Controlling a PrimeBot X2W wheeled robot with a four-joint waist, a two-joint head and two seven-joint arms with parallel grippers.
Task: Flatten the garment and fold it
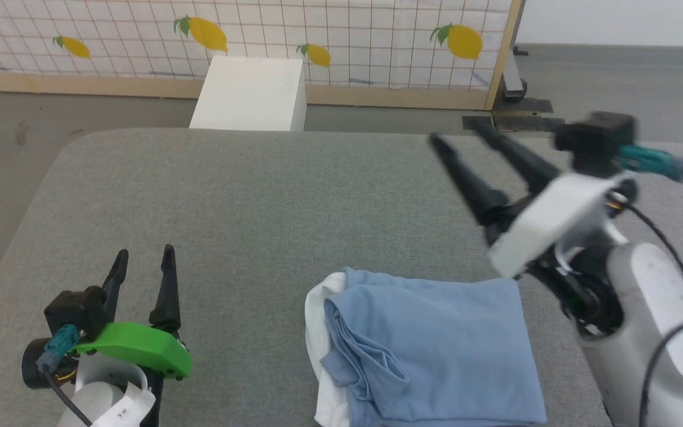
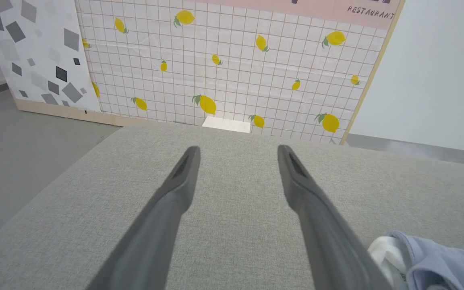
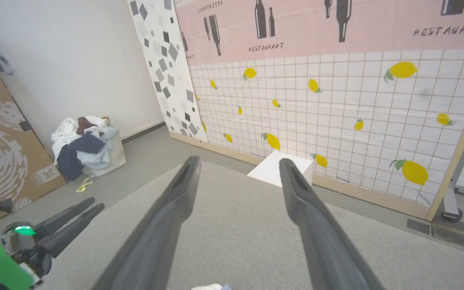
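Between the left end effector [image 1: 144, 252] and right end effector [image 1: 456, 130], both spread and empty, the folded shirt's [image 1: 436, 344] bunched edge could snag on a low sweep.

Head view: high above the near edge, faces forward and down over the grey padded table [image 1: 258, 196] toward the lemon-print screen [image 1: 347, 29].
Left wrist view: low, near the table top, faces the screen.
Right wrist view: higher up, angled leftward, takes in floor [image 3: 147, 157] and wall [image 3: 75, 60].
Shared: table, screen, white box [image 1: 249, 95] in all three; left gripper [image 1: 144, 254] in head and right wrist views.
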